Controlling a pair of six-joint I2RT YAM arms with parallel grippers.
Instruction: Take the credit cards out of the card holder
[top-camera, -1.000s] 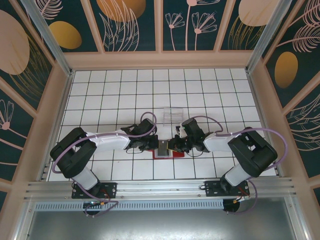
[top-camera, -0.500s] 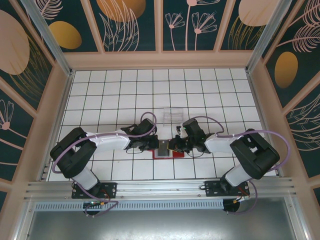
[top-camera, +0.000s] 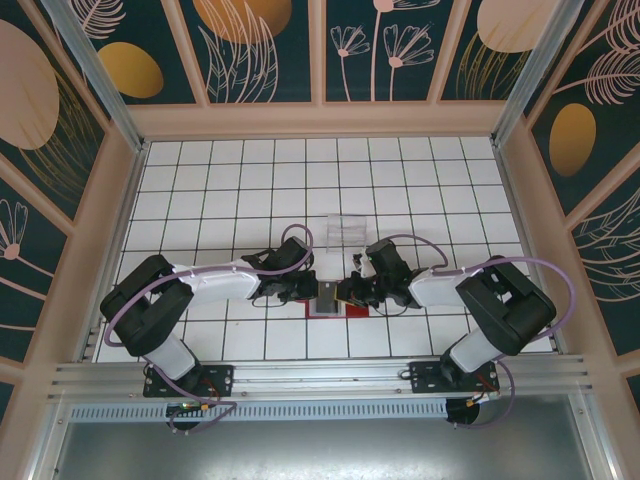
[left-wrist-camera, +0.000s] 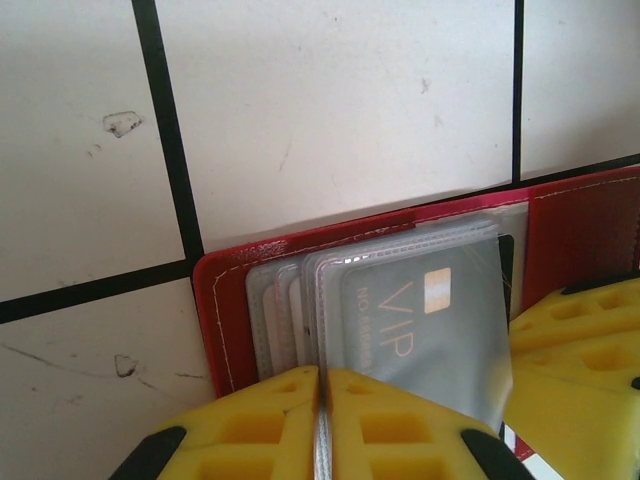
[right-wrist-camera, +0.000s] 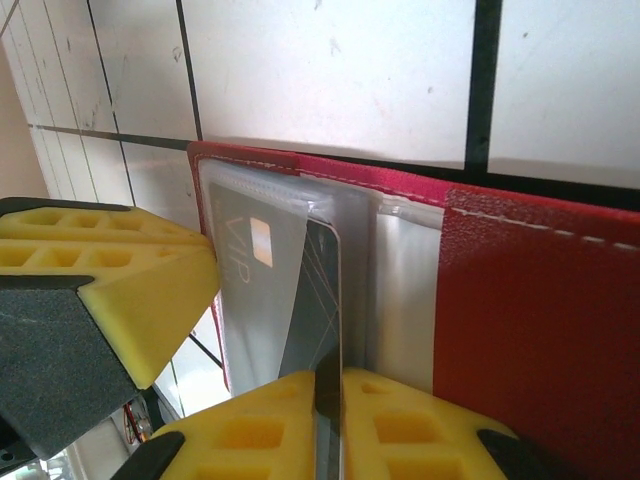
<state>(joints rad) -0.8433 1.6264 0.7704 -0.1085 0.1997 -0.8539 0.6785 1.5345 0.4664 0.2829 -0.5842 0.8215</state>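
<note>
One card (right-wrist-camera: 322, 290) (black) in right tool (right-wrist-camera: 329, 385)

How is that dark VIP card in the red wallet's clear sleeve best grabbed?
By its bare edge poking out of the clear sleeve, pinched across both faces. Come from the sleeve's open side, in line with the VIP card: it is thin and should only slide out along the pocket. The right hand is shut there; the left hand pinches the sleeve.

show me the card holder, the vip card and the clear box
card holder (left-wrist-camera: 222, 330): left wrist view, red stitched left edge
vip card (left-wrist-camera: 400, 325): left wrist view, on its lettering
clear box (top-camera: 347, 228): top external view, its middle
</note>
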